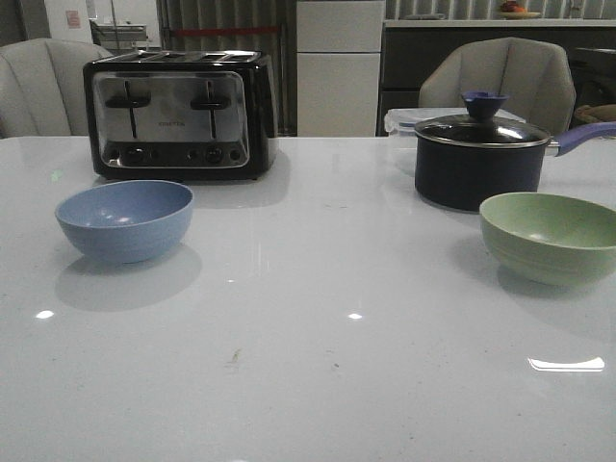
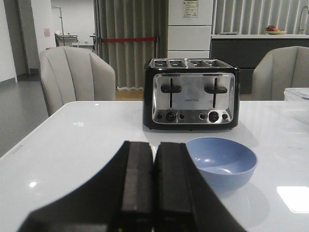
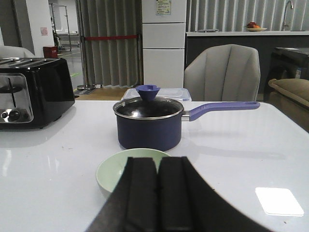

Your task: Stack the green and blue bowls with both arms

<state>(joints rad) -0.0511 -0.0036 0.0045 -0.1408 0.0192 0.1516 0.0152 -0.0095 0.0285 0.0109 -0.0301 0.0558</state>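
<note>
white desk (image 1: pixel 308 366) carrying matte blue bowl (image 1: pixel 124 220) and sage green bowl (image 1: pixel 551 236), well apart; left end effector (image 2: pixel 154 193) and right end effector (image 3: pixel 157 198) pressed together, empty.

On the table (image 1: pixel 308 385) two bowls sit well apart. One bowl (image 1: pixel 125 219) stands toward the left side, the other bowl (image 1: pixel 551 236) at the right edge of the front view. Behind the left bowl, and slightly to its right, stands a toaster (image 1: pixel 180 114). Behind the right bowl, a little to its left and near it, stands a lidded saucepan (image 1: pixel 479 161), its handle reaching out to the right. A lidded box (image 3: pixel 155 94) lies just behind the saucepan. Chairs stand beyond the table's far edge, one (image 1: pixel 43 87) behind the left end, another (image 1: pixel 500 82) behind the saucepan.
</note>
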